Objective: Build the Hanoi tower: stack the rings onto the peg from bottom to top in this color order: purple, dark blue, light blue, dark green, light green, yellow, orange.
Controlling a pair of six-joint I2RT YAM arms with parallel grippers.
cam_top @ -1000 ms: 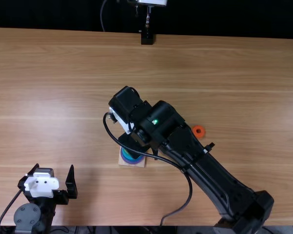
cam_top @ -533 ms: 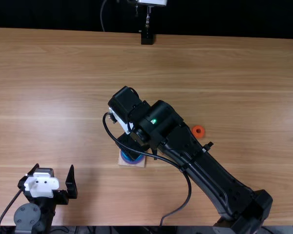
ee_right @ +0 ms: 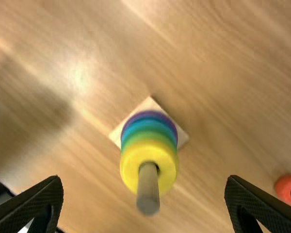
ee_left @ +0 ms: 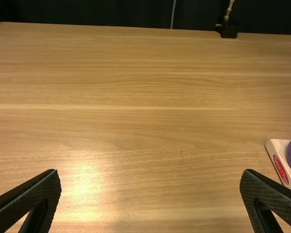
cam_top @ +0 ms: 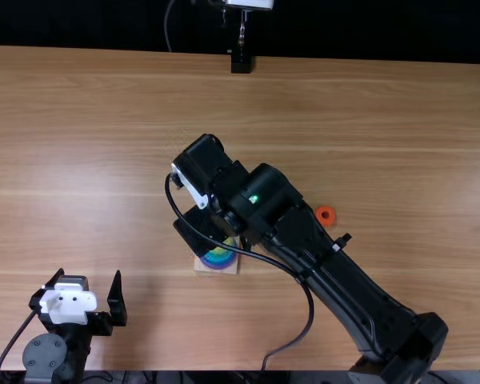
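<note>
Left of the peg [ee_right: 148, 191], my left fingers [cam_top: 117, 301] stand open; close by it, my right fingers [ee_right: 259, 206] gape empty, yellow ring [ee_right: 130, 167] topmost; rightward and slightly farther out, the orange ring [cam_top: 319, 219] (last one, I judge) awaits my nearer right fingers.

Wooden table [cam_top: 368, 112], dark backdrop [cam_top: 368, 28] beyond it, black mount [cam_top: 241, 63] with metal rod [cam_top: 242, 34] at the far edge, thin grey cable [cam_top: 166, 28] to its left
</note>
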